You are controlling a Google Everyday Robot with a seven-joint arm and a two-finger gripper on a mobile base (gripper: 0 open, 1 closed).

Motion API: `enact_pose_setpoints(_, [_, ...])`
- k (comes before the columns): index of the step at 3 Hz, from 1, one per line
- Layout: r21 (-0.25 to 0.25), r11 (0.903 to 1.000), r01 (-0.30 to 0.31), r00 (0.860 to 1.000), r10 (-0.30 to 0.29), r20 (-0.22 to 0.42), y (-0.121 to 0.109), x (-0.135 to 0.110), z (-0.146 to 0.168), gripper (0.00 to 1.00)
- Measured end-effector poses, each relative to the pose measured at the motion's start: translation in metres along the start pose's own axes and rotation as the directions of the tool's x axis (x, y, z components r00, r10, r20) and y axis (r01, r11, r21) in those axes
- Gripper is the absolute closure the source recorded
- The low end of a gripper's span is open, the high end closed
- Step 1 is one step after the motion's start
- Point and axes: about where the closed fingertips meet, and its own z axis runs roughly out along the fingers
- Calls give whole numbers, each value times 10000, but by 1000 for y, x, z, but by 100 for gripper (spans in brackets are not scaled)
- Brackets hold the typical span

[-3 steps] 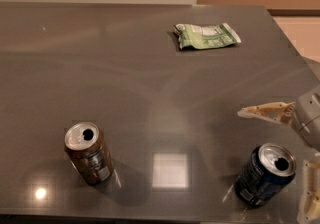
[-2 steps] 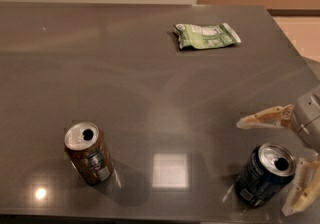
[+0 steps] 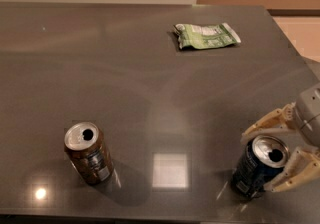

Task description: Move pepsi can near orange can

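The pepsi can [image 3: 252, 170], dark blue with an open silver top, stands on the grey table [image 3: 150, 83] at the front right. My gripper [image 3: 256, 162] reaches in from the right edge. One beige finger [image 3: 265, 125] is by the can's far side and the other finger [image 3: 292, 175] by its near side, and the gripper is still closing on the can. The orange can [image 3: 89, 153], brownish-orange with an open silver top, stands upright at the front left, far from the pepsi can.
A green snack bag [image 3: 206, 35] lies flat at the back right of the table. The table's front edge runs just below both cans, and its right edge runs close to my gripper.
The gripper fingers, spread wide on both sides of the pepsi can before, are closing in on it. The can has stayed in about the same place. The orange can has not moved.
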Motion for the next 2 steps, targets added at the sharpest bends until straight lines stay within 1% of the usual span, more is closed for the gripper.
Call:
enact_pose_setpoints(1, [-6,9999,101,9999,-101,12,-5,-14,-1,95])
enact_pose_setpoints(2, [-256,9992,305,9994,-300,175,-18,-43,15,100])
